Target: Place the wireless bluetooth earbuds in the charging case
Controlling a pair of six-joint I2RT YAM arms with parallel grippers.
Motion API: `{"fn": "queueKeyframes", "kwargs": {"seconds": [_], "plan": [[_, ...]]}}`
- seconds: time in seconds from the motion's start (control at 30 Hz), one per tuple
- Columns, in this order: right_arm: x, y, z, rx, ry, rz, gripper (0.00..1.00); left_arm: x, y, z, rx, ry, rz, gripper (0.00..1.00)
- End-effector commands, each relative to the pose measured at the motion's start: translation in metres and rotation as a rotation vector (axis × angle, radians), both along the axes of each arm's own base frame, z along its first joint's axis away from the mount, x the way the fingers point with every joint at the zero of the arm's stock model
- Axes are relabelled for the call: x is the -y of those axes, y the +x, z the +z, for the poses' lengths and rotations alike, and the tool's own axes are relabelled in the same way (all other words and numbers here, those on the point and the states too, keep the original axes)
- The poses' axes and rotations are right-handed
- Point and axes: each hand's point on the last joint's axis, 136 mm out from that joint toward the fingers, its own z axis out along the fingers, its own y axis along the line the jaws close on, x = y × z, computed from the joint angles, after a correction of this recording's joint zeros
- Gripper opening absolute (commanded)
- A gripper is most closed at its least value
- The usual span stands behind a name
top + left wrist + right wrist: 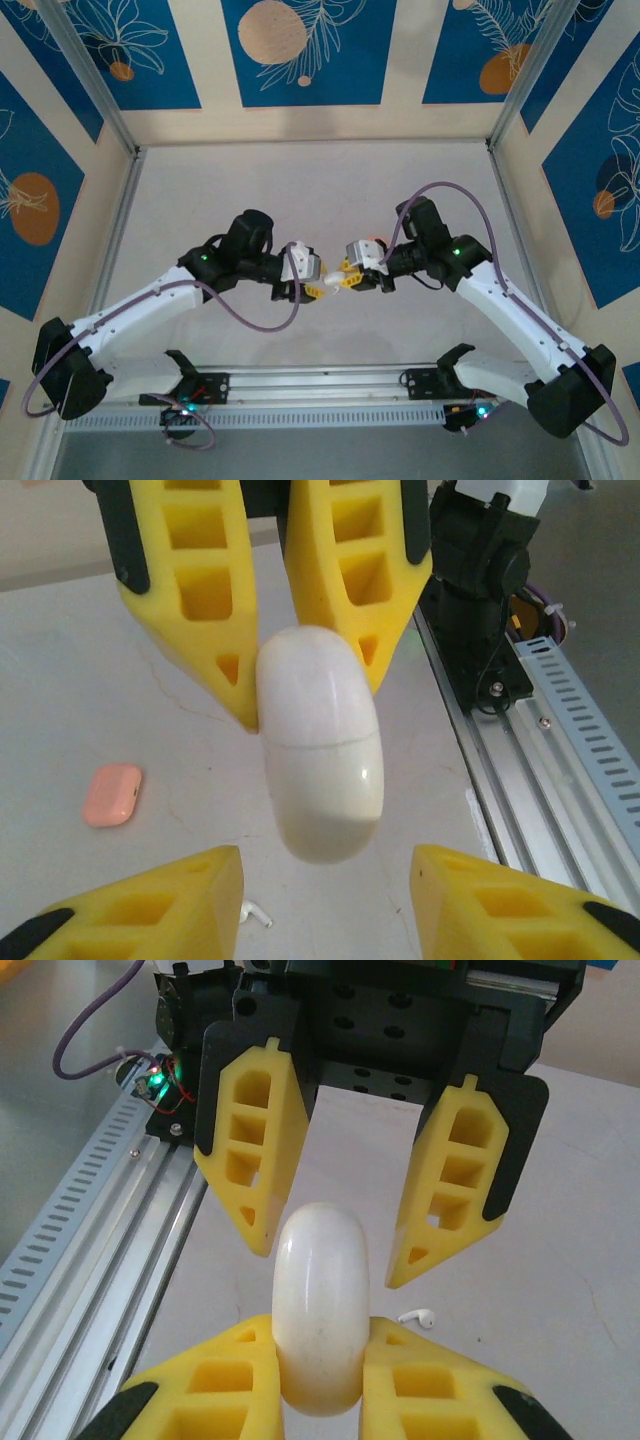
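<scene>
The white charging case [320,1310] is closed, with its lid seam showing in the left wrist view, and it hangs above the table. My right gripper [320,1338] is shut on its lower half. My left gripper [328,895] is open, its yellow fingers standing either side of the case's [320,750] free end without touching it. In the top view the two grippers meet tip to tip, left [318,287] and right [345,281], near the middle of the table. One white earbud [258,913] lies on the table below them, seen also as the earbud [418,1316] in the right wrist view.
A small pale pink case [112,794] lies on the table beyond and to the right of the held case. The aluminium rail [560,760] with the arm bases runs along the near table edge. Patterned walls [300,50] enclose the table.
</scene>
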Motion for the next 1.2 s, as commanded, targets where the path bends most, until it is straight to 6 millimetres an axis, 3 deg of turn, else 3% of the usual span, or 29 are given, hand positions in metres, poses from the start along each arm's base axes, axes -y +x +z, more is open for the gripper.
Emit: {"fn": "queueKeyframes", "kwargs": {"seconds": [0.0,0.17,0.7,0.9,1.17], "plan": [[-0.007,-0.002,0.009,-0.016,0.045,0.02,0.15,0.006,-0.003,0.012,0.008,-0.048,-0.023,0.45],[-0.009,-0.002,0.008,-0.034,0.053,0.022,0.15,0.007,-0.004,0.017,0.009,-0.076,-0.019,0.44],[-0.012,0.001,0.006,-0.039,0.048,0.006,0.16,0.007,-0.004,0.015,-0.004,-0.075,-0.002,0.22],[-0.011,0.012,0.01,-0.052,0.069,-0.051,0.39,0.005,-0.006,0.015,-0.003,-0.079,-0.003,0.2],[-0.002,0.033,0.019,-0.075,0.124,-0.14,0.42,0.004,-0.009,0.015,-0.006,-0.093,-0.007,0.19]]}}
